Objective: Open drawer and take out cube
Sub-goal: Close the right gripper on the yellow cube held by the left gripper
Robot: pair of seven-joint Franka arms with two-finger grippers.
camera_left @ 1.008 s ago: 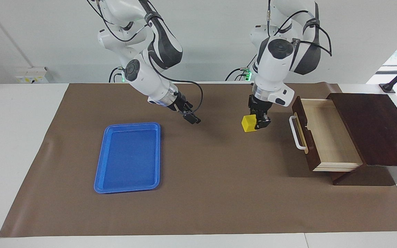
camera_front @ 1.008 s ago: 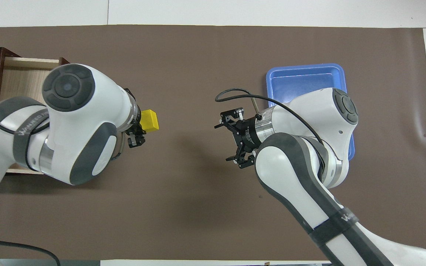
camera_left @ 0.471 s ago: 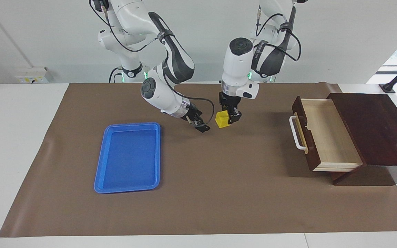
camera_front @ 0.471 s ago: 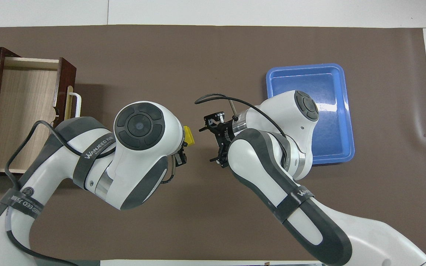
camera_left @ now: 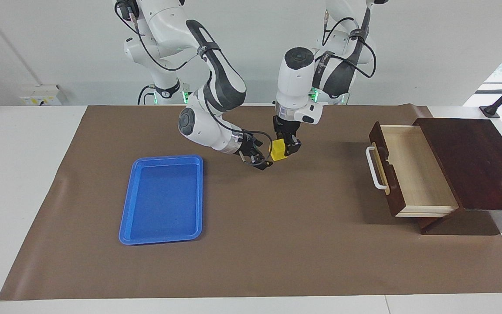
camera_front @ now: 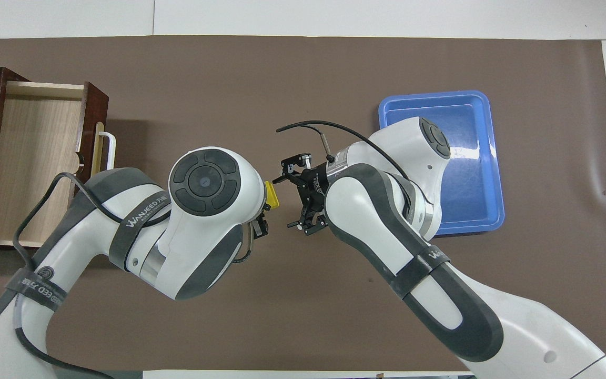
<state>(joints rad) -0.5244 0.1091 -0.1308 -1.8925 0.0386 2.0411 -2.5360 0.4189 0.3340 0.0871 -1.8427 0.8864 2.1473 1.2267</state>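
Note:
The dark wooden drawer (camera_left: 412, 170) stands pulled open with its pale inside bare; it also shows in the overhead view (camera_front: 34, 158). My left gripper (camera_left: 288, 147) is shut on the small yellow cube (camera_left: 278, 150) and holds it above the middle of the brown mat. In the overhead view the cube (camera_front: 271, 195) pokes out from under the left arm's wrist. My right gripper (camera_left: 263, 156) is open and faces the cube from the tray's side, its fingertips just short of it. The overhead view shows the right gripper (camera_front: 286, 201) with its fingers spread wide.
A blue plastic tray (camera_left: 164, 198) lies on the mat toward the right arm's end, partly covered by the right arm in the overhead view (camera_front: 434, 97). The drawer's white bar handle (camera_left: 375, 168) sticks out toward the mat's middle.
My left gripper carried the cube from beside the drawer to over the mat's middle. My right gripper, open, moved toward it and now nearly meets the cube.

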